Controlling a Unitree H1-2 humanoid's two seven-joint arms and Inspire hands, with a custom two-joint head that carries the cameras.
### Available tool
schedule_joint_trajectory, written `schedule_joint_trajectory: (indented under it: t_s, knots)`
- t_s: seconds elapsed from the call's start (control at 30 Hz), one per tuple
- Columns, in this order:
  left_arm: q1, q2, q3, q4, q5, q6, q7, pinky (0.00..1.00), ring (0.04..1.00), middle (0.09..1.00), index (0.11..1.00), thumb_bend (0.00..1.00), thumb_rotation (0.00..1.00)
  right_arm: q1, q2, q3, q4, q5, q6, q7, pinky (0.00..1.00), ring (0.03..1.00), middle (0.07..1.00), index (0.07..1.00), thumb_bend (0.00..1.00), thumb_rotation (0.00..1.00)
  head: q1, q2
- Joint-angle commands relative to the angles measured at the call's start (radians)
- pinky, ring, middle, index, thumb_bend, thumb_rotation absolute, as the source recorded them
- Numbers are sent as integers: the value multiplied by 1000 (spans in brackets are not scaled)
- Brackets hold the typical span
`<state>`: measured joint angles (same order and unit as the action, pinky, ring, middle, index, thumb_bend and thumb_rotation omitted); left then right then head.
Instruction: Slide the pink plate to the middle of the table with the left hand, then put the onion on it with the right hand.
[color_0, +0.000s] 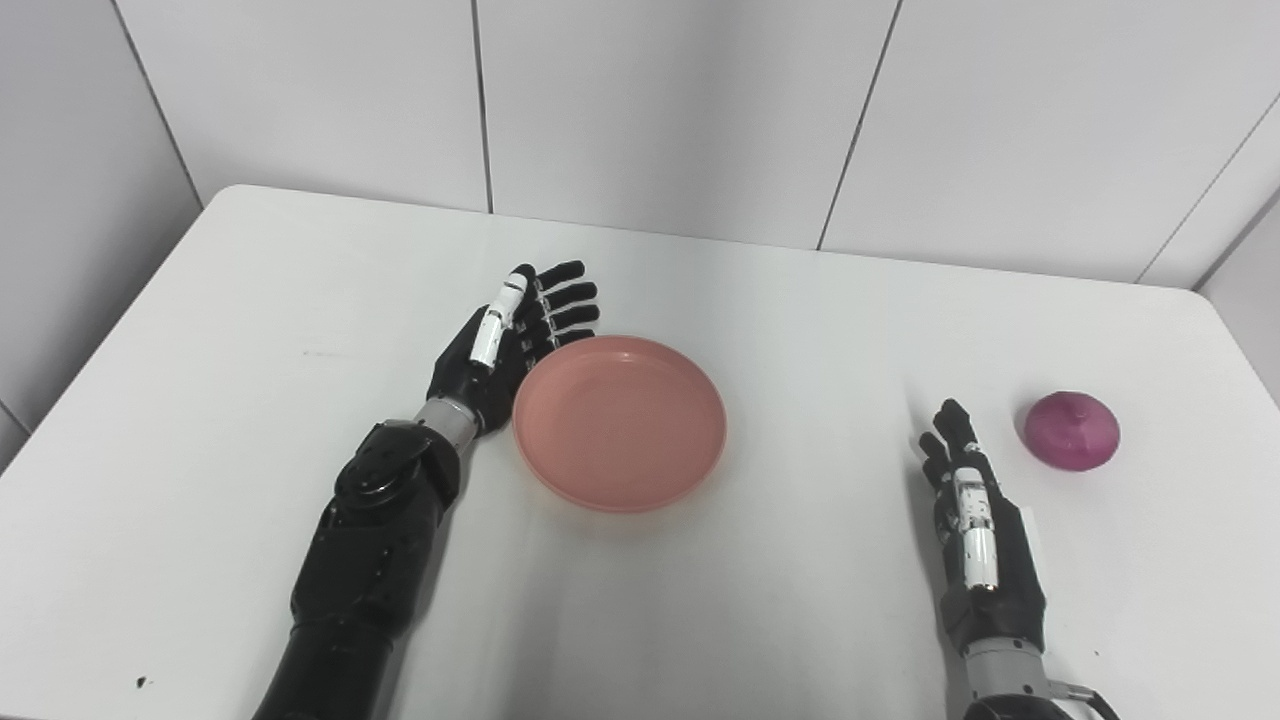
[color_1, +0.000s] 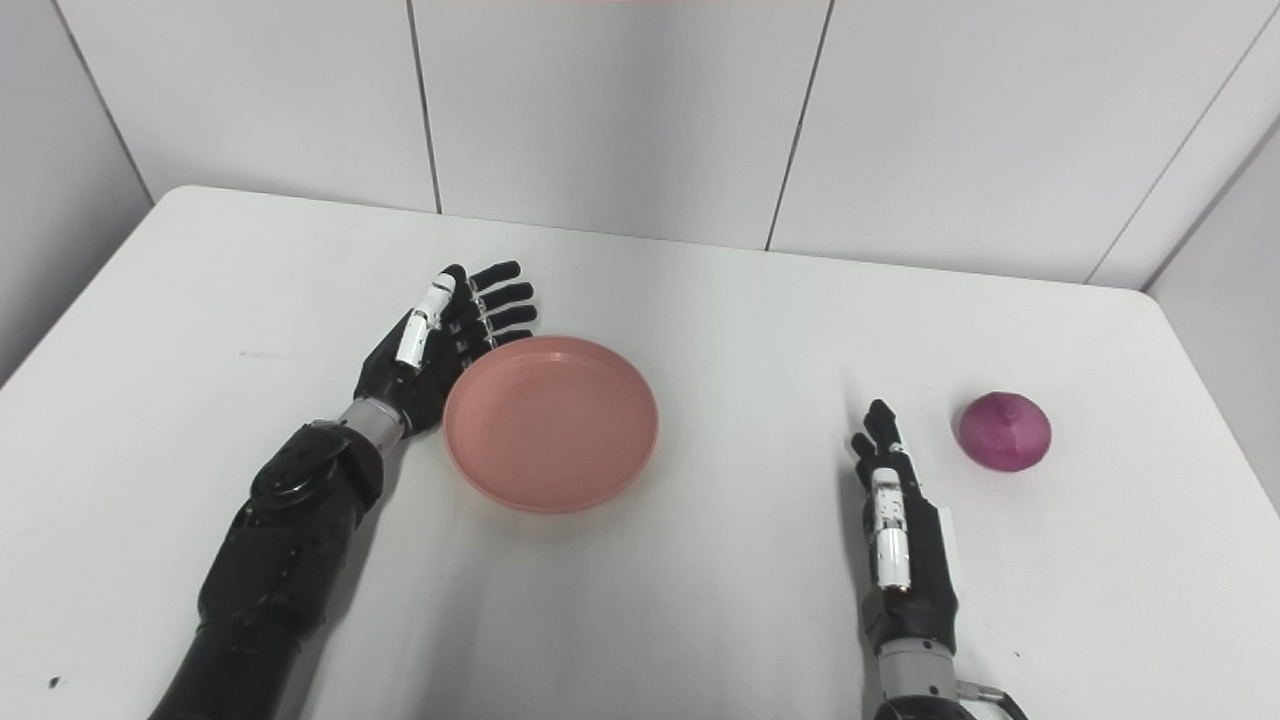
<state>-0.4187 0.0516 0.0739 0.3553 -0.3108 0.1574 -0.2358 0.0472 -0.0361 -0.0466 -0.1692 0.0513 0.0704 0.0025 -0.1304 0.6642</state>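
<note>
My left hand, fingers spread, rests against the plate's left rim; it looks light and slidable. Right of the plate, my open right hand waits near the round, firm-looking onion.

Left hand: black, jointed fingers, white panel along thumb, silver wrist collar. Forearm glossy black, round joint housing near wrist. Right hand: black, white thumb panel, silver wrist ring, thin cable loop at bottom edge.
</note>
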Motion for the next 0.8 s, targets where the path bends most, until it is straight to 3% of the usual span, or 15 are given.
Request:
schedule_joint_trajectory:
  t_s: [0.0,0.77]
  knots:
    - [-16,-15,-10,-25,6,2,2,742,772,781,758,380,1000,-22,10,14,-8,-1,-19,7,980,960,968,957,209,1000,2,1]
    - [9,-78,-61,-123,38,73,33,742,778,789,766,382,1000,-20,9,16,-13,2,-12,5,987,964,974,964,230,1000,-9,4]
